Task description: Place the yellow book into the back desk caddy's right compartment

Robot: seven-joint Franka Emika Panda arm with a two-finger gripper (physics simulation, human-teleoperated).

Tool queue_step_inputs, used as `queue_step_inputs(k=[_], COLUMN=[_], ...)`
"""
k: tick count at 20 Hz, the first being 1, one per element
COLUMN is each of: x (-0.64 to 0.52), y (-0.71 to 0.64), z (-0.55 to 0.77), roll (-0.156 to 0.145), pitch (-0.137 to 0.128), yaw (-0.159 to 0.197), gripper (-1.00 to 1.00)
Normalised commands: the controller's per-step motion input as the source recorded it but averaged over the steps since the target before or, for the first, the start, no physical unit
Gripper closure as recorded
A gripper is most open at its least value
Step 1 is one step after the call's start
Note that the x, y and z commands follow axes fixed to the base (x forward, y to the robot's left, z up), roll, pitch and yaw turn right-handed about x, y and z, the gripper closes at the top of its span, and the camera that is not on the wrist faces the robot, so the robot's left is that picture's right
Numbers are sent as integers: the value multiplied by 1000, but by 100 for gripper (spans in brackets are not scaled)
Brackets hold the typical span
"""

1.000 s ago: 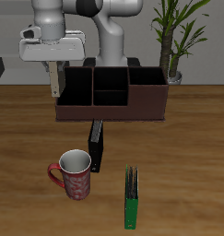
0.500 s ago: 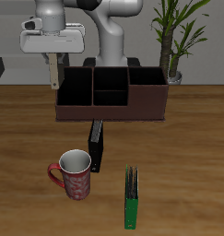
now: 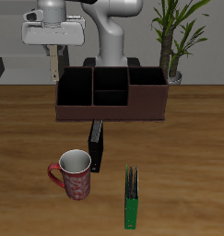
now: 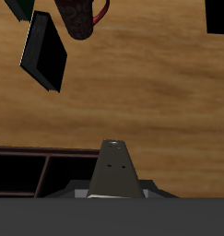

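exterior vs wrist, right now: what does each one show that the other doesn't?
Exterior only: the leafy green potted plant and the white robot arm.
Wrist only: an unidentifiable dark shape at the frame edge.
Both: the long dark brown desk caddy, the upright black book, the red patterned mug and the thin yellowish-tan book in the gripper.

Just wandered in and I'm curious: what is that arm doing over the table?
The gripper holds a thin yellow book hanging upright, in the air above one end of the dark brown desk caddy. The book is not in any compartment yet. On the table nearer the front are a black book, a red mug and a green book, all untouched.
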Motion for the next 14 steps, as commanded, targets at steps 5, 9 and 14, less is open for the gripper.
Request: queue_step_inputs(k=[5,9,14], x=[-160,-25,-74], y=[126,118,111], z=[47,-61,-106], roll=[6,-55,-5], pitch=[-14,16,30], yaw=[-2,-32,-24], gripper=[100,100,100])
